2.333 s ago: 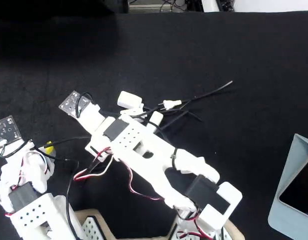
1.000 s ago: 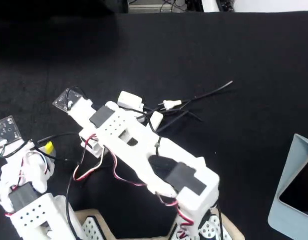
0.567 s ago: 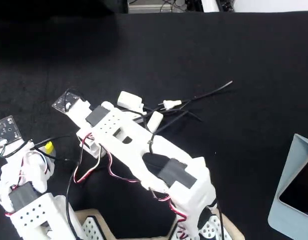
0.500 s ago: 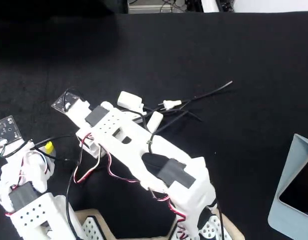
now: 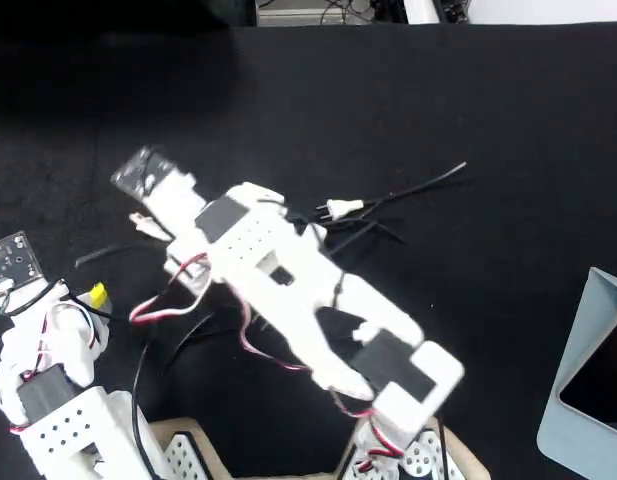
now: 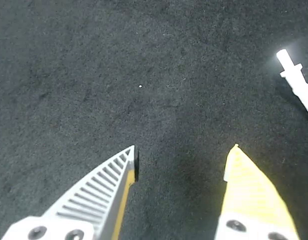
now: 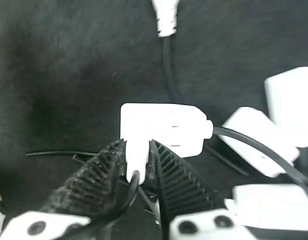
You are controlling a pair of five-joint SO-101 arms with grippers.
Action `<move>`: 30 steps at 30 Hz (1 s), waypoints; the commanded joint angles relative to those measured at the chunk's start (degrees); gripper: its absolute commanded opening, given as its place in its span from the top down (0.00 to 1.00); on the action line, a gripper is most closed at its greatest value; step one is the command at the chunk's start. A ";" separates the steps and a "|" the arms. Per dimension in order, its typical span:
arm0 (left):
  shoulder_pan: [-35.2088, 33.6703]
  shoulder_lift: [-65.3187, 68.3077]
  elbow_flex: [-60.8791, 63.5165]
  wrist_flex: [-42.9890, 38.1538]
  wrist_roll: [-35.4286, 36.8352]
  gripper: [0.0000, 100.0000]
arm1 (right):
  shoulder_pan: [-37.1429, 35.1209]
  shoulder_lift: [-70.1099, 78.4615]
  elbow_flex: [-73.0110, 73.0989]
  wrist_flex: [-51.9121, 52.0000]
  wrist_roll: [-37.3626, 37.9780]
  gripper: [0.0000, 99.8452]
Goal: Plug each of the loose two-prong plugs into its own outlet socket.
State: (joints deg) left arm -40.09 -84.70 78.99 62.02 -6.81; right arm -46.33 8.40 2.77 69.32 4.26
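My right gripper (image 7: 138, 150) is shut on a white plug (image 7: 137, 159), which is pressed against the near edge of a white outlet block (image 7: 163, 127). I cannot tell whether its prongs are in. A second white plug (image 7: 165, 17) on a black cable lies beyond the block. From above, the right arm (image 5: 278, 260) covers most of that block, and the loose plug (image 5: 343, 208) lies beside it. My left gripper (image 6: 184, 150) hangs open over bare black table with nothing between its fingers. A small white plug (image 6: 295, 80) lies off to one side. Its yellow fingertip (image 5: 96, 295) shows at the near left.
More white outlet blocks (image 7: 288, 100) and black cables (image 5: 408, 190) are tangled around the held one. A blue-grey tray (image 5: 588, 380) stands at the right edge. The far half of the black table (image 5: 388, 90) is bare.
The right arm has swung and stretched away from its base, carrying its wrist farther up the table and covering the white blocks. A small white piece now shows by its wrist. The left arm stayed still.
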 commanded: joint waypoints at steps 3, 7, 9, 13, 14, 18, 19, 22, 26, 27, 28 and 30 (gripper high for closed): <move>-0.31 -0.53 -0.13 -0.97 0.00 0.71 | 5.45 -11.30 0.04 0.00 0.53 0.99; -0.31 -0.53 -0.13 -0.97 0.00 0.71 | 11.43 -14.46 -0.13 -3.34 1.93 0.99; -0.31 -0.53 -0.13 -0.97 0.00 0.71 | 15.03 -14.02 -0.22 -6.59 3.96 0.99; -0.31 -0.53 -0.13 -0.79 0.00 0.71 | 21.54 -10.59 -0.31 -15.21 5.27 0.99; -0.22 -0.53 -0.13 -0.79 0.00 0.71 | 22.86 -9.36 -0.31 -17.41 5.27 0.99; -0.13 -0.53 0.31 -0.97 0.00 0.71 | 26.99 -3.21 -0.31 -27.43 5.27 0.99; -0.13 -0.53 0.48 -1.05 0.00 0.71 | 27.87 -1.54 -0.31 -30.15 5.27 0.99; -0.13 -0.53 0.48 -1.05 0.00 0.71 | 29.89 3.21 -0.48 -36.66 5.27 0.98; -0.04 -0.53 0.48 -1.05 0.00 0.71 | 30.24 7.78 -3.47 -36.04 5.10 0.85; -0.04 -0.53 0.48 -1.05 0.00 0.71 | 30.24 8.66 -4.62 -34.73 5.10 0.81; -0.04 -0.53 0.48 -1.05 0.00 0.71 | 30.07 9.19 -5.85 -33.14 5.10 0.78; -0.04 -0.53 0.48 -1.05 0.00 0.71 | 29.80 9.71 -8.48 -29.27 5.10 0.77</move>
State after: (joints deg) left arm -40.09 -84.70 80.04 62.02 -6.81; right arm -16.88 18.33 0.40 36.53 9.10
